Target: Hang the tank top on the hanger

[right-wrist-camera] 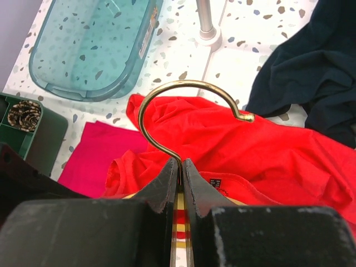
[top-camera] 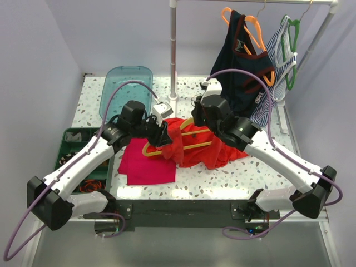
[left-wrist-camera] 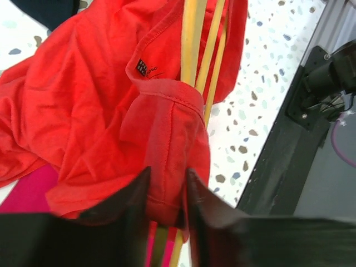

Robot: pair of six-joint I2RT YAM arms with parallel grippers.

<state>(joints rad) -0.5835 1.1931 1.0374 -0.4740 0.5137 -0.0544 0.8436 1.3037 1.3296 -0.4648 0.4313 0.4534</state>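
Two sets of fingers meet at the tank top (top-camera: pixel 203 150), which lies crumpled at the middle of the counter (top-camera: pixel 250 175). The left fingers (top-camera: pixel 161 132) sit at the top's 9 o'clock edge. In the left wrist view these fingers (left-wrist-camera: pixel 167 179) are pinched on a hemmed fold of the red fabric (left-wrist-camera: pixel 83 100). That fold drapes over the hanger's yellow bars (left-wrist-camera: pixel 192 39).

The right fingers (top-camera: pixel 196 114) sit at the top's 12 o'clock edge. In the right wrist view they (right-wrist-camera: pixel 181 167) are closed tight on the hanger's neck, just below its metal hook (right-wrist-camera: pixel 189 83). The hook curves up and over the red fabric (right-wrist-camera: pixel 267 150).

From above, the hanger (top-camera: pixel 194 146) lies across the tank top. One arm of it pokes out at 8 o'clock over a flat magenta cloth (top-camera: pixel 147 164).

A teal tub (top-camera: pixel 127 89) stands at the counter's 10 o'clock. A green tray (top-camera: pixel 72 150) sits beside the counter at 9 o'clock. A navy top (top-camera: pixel 245 61) hangs from a rack at 1 o'clock.
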